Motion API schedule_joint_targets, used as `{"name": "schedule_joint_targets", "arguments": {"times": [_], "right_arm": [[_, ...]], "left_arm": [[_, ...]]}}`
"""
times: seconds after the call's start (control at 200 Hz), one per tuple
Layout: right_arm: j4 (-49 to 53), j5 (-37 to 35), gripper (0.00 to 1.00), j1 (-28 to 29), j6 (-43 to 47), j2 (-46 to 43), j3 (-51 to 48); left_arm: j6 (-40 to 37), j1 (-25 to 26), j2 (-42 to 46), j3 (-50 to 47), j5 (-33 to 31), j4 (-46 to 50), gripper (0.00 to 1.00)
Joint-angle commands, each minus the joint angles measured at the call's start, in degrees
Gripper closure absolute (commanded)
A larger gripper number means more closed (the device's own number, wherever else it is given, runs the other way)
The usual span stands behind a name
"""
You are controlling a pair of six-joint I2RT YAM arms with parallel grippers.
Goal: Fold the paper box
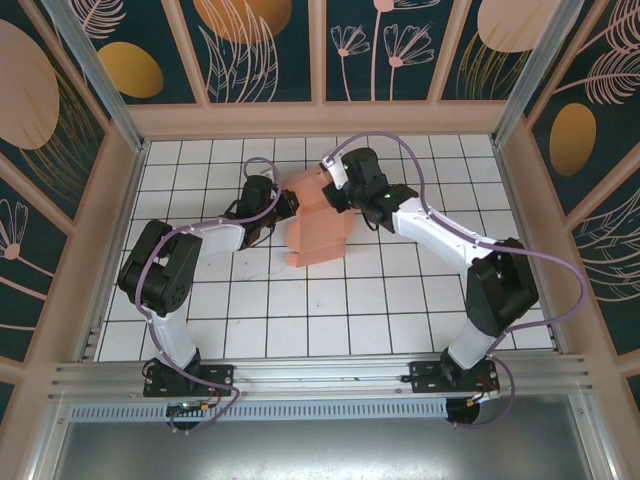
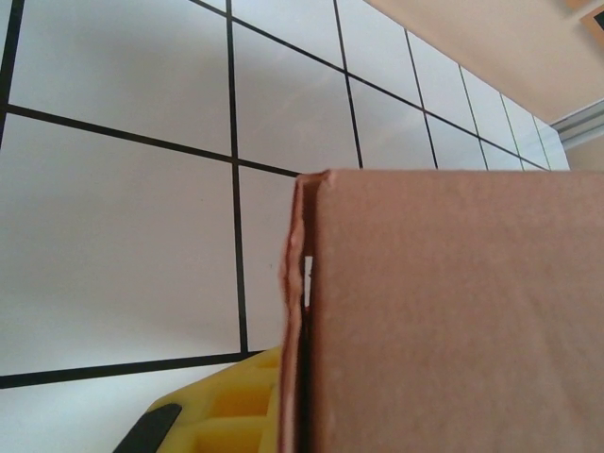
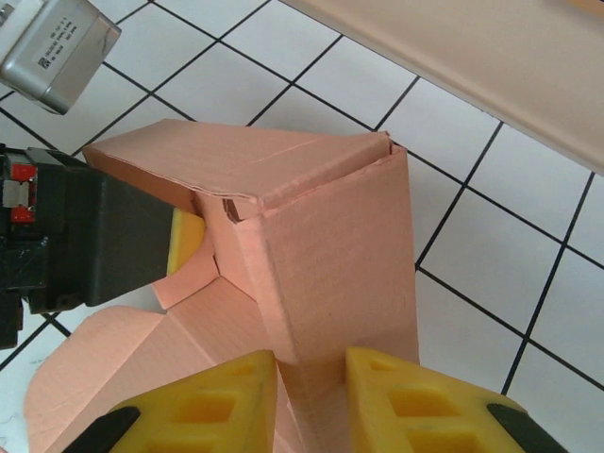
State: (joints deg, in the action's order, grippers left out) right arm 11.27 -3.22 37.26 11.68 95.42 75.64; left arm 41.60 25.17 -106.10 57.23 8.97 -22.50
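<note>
I had both arms bent inward over the worktop (image 1: 300, 310), meeting at the box (image 1: 320, 235) near its far middle. My left hand (image 1: 293, 207) was clamped on a flap. My right hand (image 3: 311, 377), narrow, straddled a wall; I couldn't tell whether it gripped.

We log a white tiled table (image 1: 300, 320) with black grid lines, a beige raised rim (image 1: 320, 118) at the far and side edges, and a ribbed aluminium rail (image 1: 320, 375) along the near edge. One item sits on it: a part-folded salmon-pink card box (image 1: 318, 235), far of centre, loose flaps spread on the tiles.
</note>
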Motion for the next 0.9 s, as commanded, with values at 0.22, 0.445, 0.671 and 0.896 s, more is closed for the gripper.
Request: {"name": "schedule_joint_targets", "arguments": {"times": [0.22,0.445,0.671,0.896], "right_arm": [[-5.2,-18.1,0.77,4.4,0.0,5.2,1.8],[-8.2,-30.1,0.78,7.2,1.4,7.7,2.1],[-11.2,-42.7,0.76,10.0,1.6,12.0,3.8],[-14.1,-49.2,0.76,12.1,5.1,15.0,4.4]], "left_arm": [[0.2,0.2,0.1,1.4,2.1,-0.4,1.00],[0.8,0.2,0.0,1.8,2.2,0.3,1.00],[1.7,0.2,-0.9,3.0,1.6,2.8,1.00],[2.4,0.2,-1.2,3.4,2.3,3.4,1.00]]}}
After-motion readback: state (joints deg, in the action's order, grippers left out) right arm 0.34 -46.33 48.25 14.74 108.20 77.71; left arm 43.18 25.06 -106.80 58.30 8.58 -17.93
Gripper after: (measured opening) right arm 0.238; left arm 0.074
